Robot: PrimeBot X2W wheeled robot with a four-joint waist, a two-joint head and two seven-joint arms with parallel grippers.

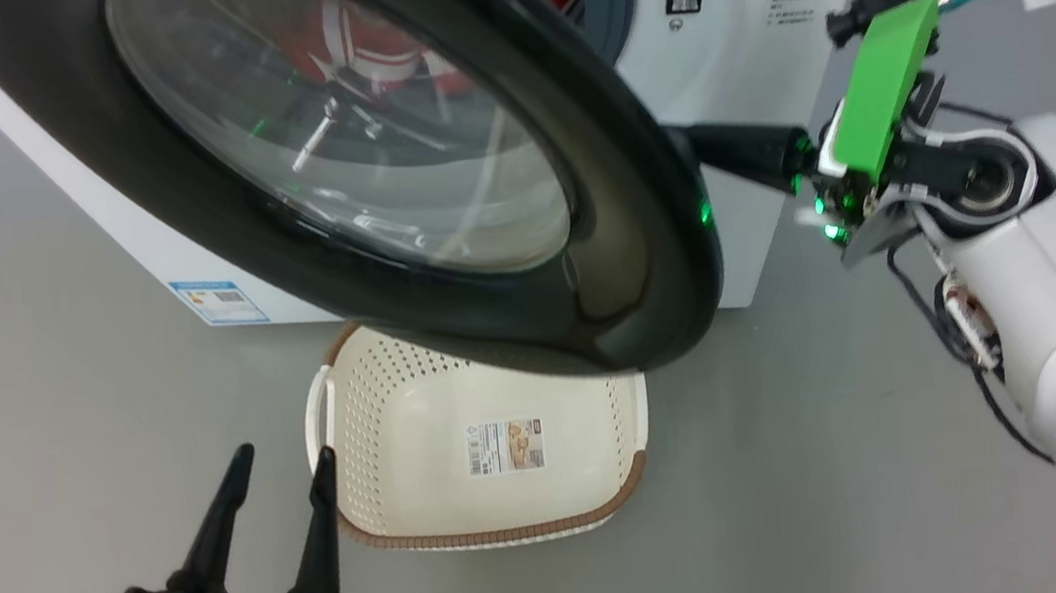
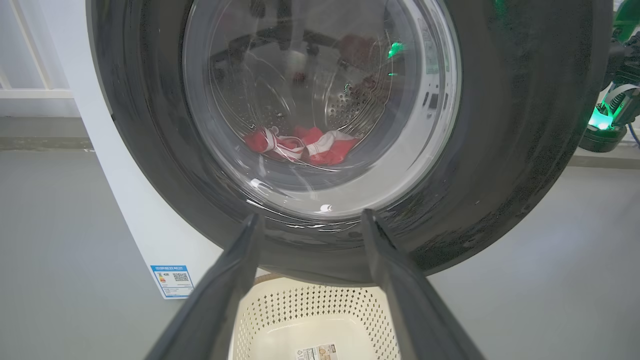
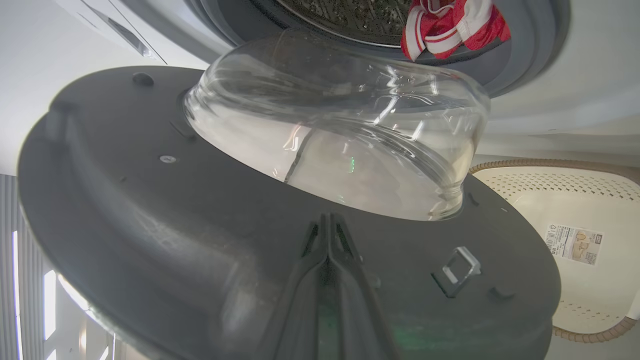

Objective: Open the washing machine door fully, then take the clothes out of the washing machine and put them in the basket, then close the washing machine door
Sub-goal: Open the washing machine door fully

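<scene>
Closed right pincer (image 3: 328, 222) on the door's (image 1: 650, 221) inner face: push steadily, sweeping wide. Left pincer (image 1: 285, 454) hangs open.

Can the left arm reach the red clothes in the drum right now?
Probably not: the partly open washing machine door hangs between the open left gripper and the clothes, blocking a straight path.

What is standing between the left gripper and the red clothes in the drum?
The washing machine door: partly open, its glass lies between the open left gripper and the clothes, and its rim overhangs part of the basket.
</scene>
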